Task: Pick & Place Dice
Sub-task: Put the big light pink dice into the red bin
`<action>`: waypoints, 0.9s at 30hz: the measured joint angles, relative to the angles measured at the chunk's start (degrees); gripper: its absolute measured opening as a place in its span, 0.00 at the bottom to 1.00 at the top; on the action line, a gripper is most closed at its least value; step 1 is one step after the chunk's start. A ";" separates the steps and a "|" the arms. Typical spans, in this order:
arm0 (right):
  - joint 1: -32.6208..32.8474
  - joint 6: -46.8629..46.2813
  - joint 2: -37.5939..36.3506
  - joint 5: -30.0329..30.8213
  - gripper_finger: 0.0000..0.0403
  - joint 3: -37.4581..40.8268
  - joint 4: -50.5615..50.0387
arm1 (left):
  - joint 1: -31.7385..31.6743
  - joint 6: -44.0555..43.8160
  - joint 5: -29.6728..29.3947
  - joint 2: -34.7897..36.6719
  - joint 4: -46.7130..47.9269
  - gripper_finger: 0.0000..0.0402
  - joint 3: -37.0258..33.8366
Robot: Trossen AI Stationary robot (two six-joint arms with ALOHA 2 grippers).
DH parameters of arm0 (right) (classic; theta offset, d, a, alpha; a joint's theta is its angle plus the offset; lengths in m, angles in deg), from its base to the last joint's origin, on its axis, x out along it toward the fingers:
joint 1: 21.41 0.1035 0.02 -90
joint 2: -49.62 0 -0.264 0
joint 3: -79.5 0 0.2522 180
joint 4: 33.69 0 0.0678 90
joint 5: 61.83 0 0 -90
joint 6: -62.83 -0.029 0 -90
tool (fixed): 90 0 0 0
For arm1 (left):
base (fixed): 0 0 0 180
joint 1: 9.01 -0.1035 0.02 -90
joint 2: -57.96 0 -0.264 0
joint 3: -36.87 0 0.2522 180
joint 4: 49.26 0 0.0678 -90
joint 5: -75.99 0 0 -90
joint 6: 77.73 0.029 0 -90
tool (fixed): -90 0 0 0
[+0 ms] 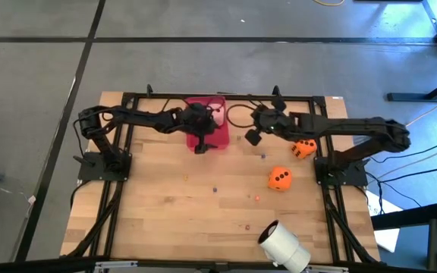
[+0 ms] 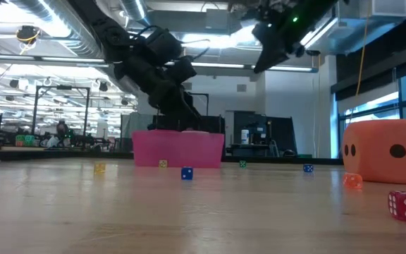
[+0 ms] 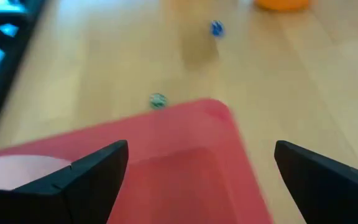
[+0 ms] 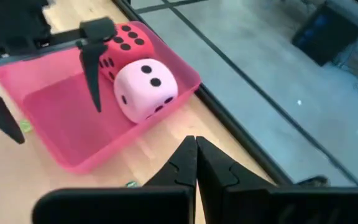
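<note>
left gripper [image 1: 200,145] spread wide, empty, over translucent red square tray [image 1: 220,143] | right gripper [image 1: 253,136] clenched, empty | next: right should open before descending squarely onto nearest orange foam die [image 1: 303,149]

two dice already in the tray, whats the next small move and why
Probably send the shut right gripper back and down toward the nearer orange die, opening on the way. The red die and pink die already sit in the pink tray; both orange dice lie on the table, and the left gripper hangs open over the tray.
</note>
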 joint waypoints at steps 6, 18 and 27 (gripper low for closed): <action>3.53 -3.01 -2.33 0.47 0.01 0.00 -2.89 | -0.28 -0.10 -5.00 0.00 1.87 1.00 0.00; 5.57 -3.16 -2.26 1.82 0.01 0.00 -2.70 | -6.32 -8.40 13.15 -0.02 -0.49 1.00 -0.02; 5.53 -3.14 -2.24 1.82 0.01 0.00 -2.64 | -10.93 -7.79 7.50 -0.29 -1.56 1.00 -0.02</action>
